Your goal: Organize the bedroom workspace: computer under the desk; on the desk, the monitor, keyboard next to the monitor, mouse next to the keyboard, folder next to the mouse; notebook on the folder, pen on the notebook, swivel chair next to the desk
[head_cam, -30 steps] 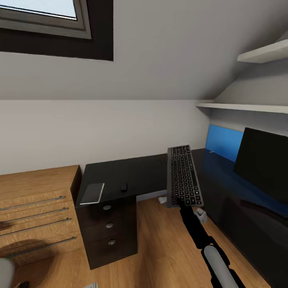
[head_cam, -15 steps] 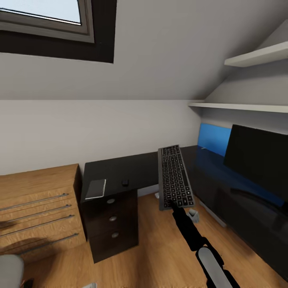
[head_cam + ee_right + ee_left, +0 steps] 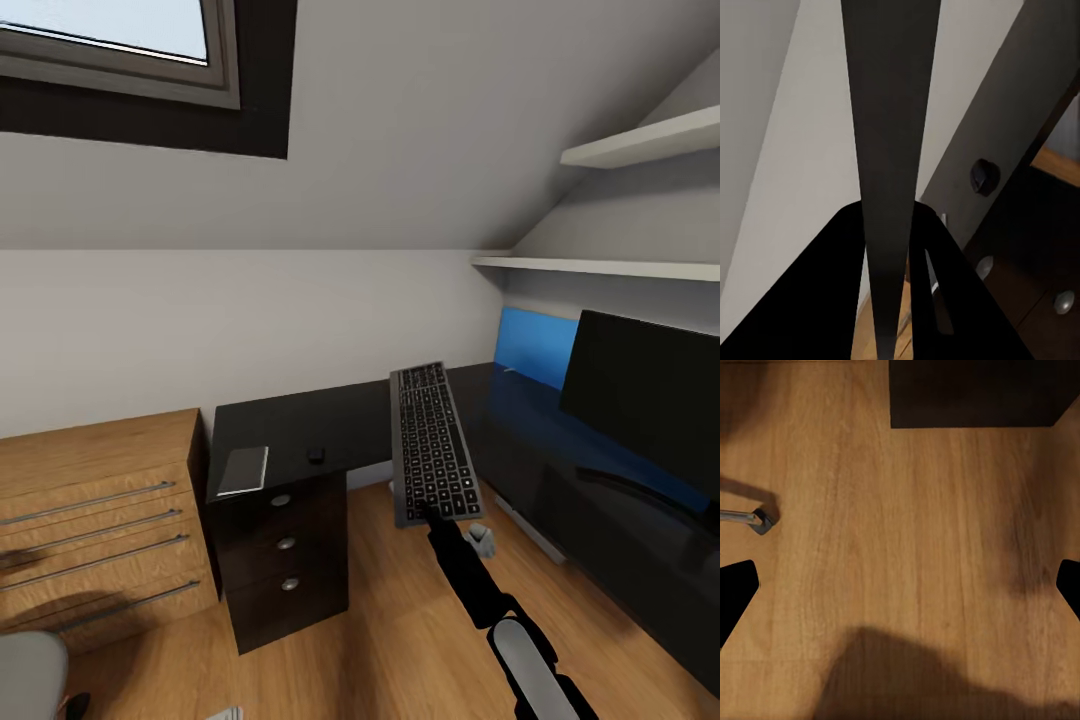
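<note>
My right gripper point(image 3: 424, 511) is shut on the near end of the long dark-grey keyboard point(image 3: 430, 443), which it holds in the air above the floor in the corner of the glossy black L-shaped desk point(image 3: 300, 415). In the right wrist view the keyboard point(image 3: 891, 135) shows edge-on between the black fingers point(image 3: 844, 292). The tiny black mouse point(image 3: 316, 454) and the grey notebook point(image 3: 244, 470) lie on the desk's left wing above the drawer unit point(image 3: 285, 560). The monitor point(image 3: 650, 400) stands on the right wing. My left gripper point(image 3: 900, 585) hangs open over the wood floor.
A light-wood chest of drawers point(image 3: 90, 520) stands left of the desk. Part of the grey swivel chair point(image 3: 30, 675) shows at the lower left. White shelves point(image 3: 620, 267) and a blue wall panel point(image 3: 535, 345) are behind the monitor. A small pale object point(image 3: 481, 540) sits on the floor.
The whole view has shifted as the camera moved back a little, bringing more of the monitor in. The keyboard stays in my right gripper.
</note>
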